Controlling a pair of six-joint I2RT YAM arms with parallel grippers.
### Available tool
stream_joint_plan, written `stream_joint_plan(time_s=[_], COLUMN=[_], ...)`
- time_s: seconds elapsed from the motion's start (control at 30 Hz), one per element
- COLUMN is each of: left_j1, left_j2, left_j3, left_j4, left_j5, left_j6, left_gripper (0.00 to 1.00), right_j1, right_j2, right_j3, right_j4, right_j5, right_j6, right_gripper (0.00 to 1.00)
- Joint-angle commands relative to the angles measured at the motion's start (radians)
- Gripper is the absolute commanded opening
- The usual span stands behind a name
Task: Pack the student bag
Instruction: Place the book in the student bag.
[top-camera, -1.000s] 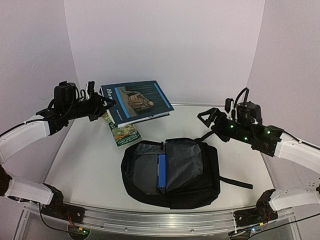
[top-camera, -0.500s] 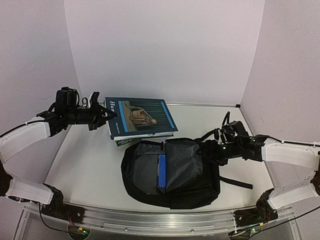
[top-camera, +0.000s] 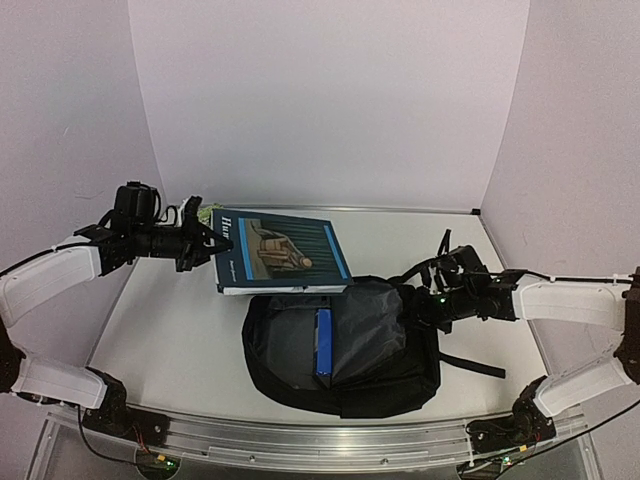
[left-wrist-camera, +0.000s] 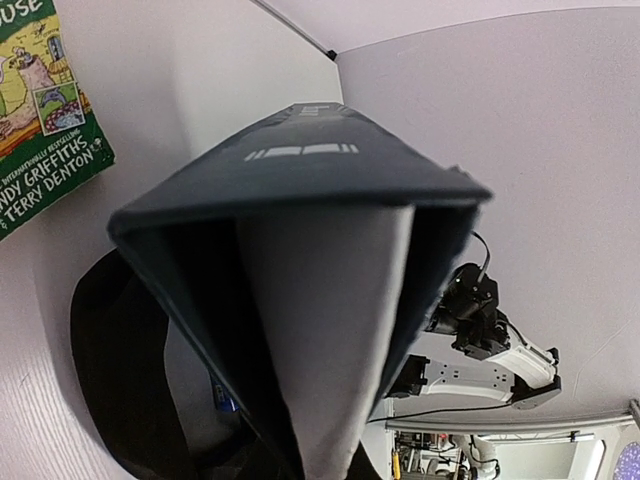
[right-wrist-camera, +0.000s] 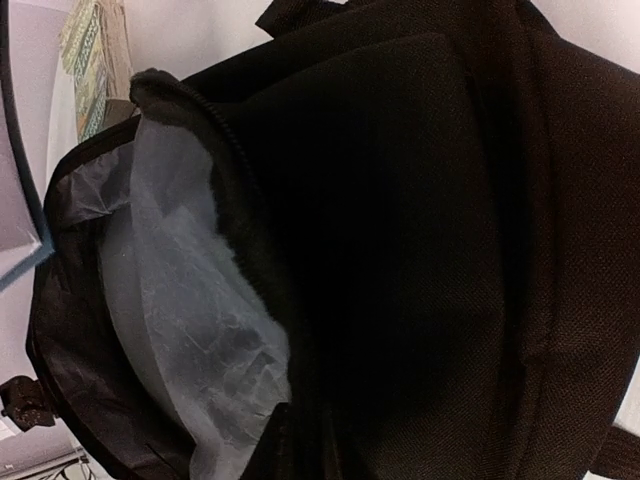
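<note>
**Top external.** The student bag (top-camera: 380, 365) lies flat on the table (top-camera: 170, 330), in the middle towards the near edge. Its long axis runs roughly left to right. The open mouth, lined in grey, takes up the left half, and a blue flat object (top-camera: 322, 342) stands inside it. A black strap (top-camera: 470, 365) trails off to the right.

The left gripper (top-camera: 205, 240) is clamped on the left edge of a blue hardcover book (top-camera: 280, 252). It holds the book level above the table, and the book's near edge overlaps the bag's far rim. The right gripper (top-camera: 425, 300) sits against the bag's far right corner, black on black, so I cannot tell how its jaws stand.

**Left wrist.** The book (left-wrist-camera: 300, 200) fills the frame, its dark covers spread around grey pages. Below and beyond it lies the bag (left-wrist-camera: 120, 380). A green paperback (left-wrist-camera: 40, 110) lies flat on the table at upper left, beside the bag. The right arm (left-wrist-camera: 480, 330) shows past the book.

**Right wrist.** The bag (right-wrist-camera: 450, 250) is pressed close to the camera and its black fabric covers the right side. The crinkled grey lining (right-wrist-camera: 190, 300) of the open mouth is on the left. No fingers can be made out here.
</note>
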Motion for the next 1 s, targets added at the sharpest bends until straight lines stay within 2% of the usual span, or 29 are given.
stream_joint_plan(time_s=[0.0, 0.2, 0.57, 0.77, 0.97], left_j1=[0.01, 0.01, 0.01, 0.009, -0.005], left_j2=[0.008, 0.016, 0.013, 0.044, 0.122], left_j3=[-0.013, -0.02, -0.07, -0.091, -0.066], left_j4=[-0.023, -0.072, -0.089, 0.032, 0.074], left_j5=[0.06, 0.081, 0.092, 0.145, 0.172], left_j6=[0.026, 0.062, 0.064, 0.027, 0.04], left_gripper=[0.0, 0.0, 0.0, 0.0, 0.0], right_j1=[0.0, 0.0, 0.0, 0.0, 0.0], right_j2=[-0.071, -0.151, -0.162, -0.144, -0.12], right_j3=[0.071, 0.151, 0.257, 0.31, 0.386], right_j4=[-0.015, -0.065, -0.115, -0.113, -0.105], right_j5=[0.012, 0.044, 0.052, 0.028, -0.011], right_j6=[0.016, 0.037, 0.026, 0.011, -0.003], right_gripper=[0.0, 0.0, 0.0, 0.0, 0.0])
